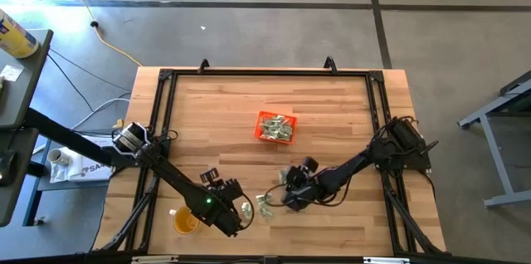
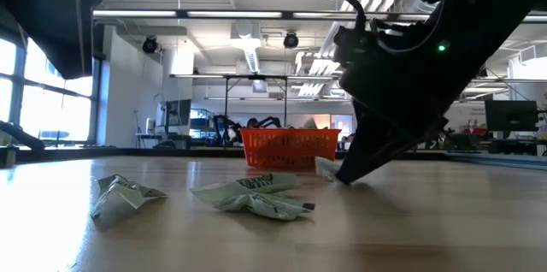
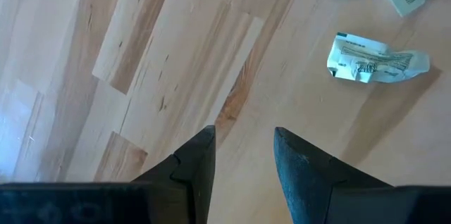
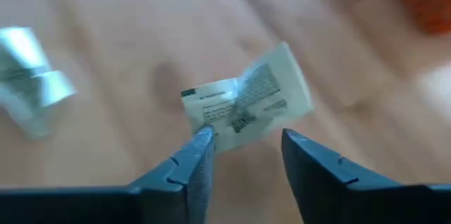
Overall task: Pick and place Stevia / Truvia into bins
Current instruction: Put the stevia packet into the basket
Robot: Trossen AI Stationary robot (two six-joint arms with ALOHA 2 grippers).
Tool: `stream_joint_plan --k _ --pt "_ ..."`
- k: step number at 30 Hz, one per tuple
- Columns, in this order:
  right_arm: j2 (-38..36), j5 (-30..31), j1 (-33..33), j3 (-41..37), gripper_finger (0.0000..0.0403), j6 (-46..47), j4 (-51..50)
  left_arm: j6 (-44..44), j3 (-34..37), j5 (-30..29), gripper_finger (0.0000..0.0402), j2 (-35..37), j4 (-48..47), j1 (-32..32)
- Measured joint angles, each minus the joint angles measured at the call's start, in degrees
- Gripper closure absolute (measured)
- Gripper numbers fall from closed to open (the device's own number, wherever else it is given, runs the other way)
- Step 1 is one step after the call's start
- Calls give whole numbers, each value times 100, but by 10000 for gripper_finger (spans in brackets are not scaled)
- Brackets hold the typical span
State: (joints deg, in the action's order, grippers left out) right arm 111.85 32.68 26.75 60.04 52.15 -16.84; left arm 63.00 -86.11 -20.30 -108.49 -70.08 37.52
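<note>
The orange bin [image 1: 275, 126] sits mid-table and holds several pale green and white sachets. More crumpled sachets lie loose on the wood near the table's near edge [image 1: 264, 207] [image 2: 255, 197] [image 2: 124, 195]. My right gripper [image 4: 244, 139] is open and low over the table [image 1: 288, 200], with its fingers on either side of the near edge of one crumpled sachet [image 4: 246, 108]. My left gripper [image 3: 243, 139] is open over bare wood near the near edge [image 1: 239, 217]. Loose sachets [image 3: 377, 60] lie to the right of it. My right gripper comes down slanting from the table's right, and its fingertip [image 2: 344, 178] reaches the wood beside the sachet [image 2: 325, 168]. One fingertip [image 4: 203, 139] overlaps the sachet's lower edge [image 4: 211, 129]. I cannot tell whether it touches the sachet, which lies on the table.
A round translucent yellow cup [image 1: 186, 220] stands near the near edge, left of my left gripper. A black frame [image 1: 166, 77] runs around the tabletop. Bare wood lies between the bin and the loose sachets.
</note>
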Motion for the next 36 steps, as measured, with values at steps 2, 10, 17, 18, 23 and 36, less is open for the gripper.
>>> stream_joint_plan --k 2,10,17,18,23,36 --pt "-106 143 -47 -19 257 97 -92 0 0 23 225 0 -6 0" --pt "-536 -185 -51 -21 271 -1268 23 -7 -2 34 224 0 -133 1" --pt "-538 -1374 -369 -21 198 -799 -305 62 -2 34 224 0 -251 1" --pt "-538 -1359 -444 -21 182 -413 -336 93 -2 34 224 0 -248 0" --pt "-529 -1370 -741 -17 110 286 -191 156 -4 -13 224 0 -285 -3" --pt "-299 -1181 -1177 -5 111 -354 -228 173 -9 -152 224 0 -545 -79"
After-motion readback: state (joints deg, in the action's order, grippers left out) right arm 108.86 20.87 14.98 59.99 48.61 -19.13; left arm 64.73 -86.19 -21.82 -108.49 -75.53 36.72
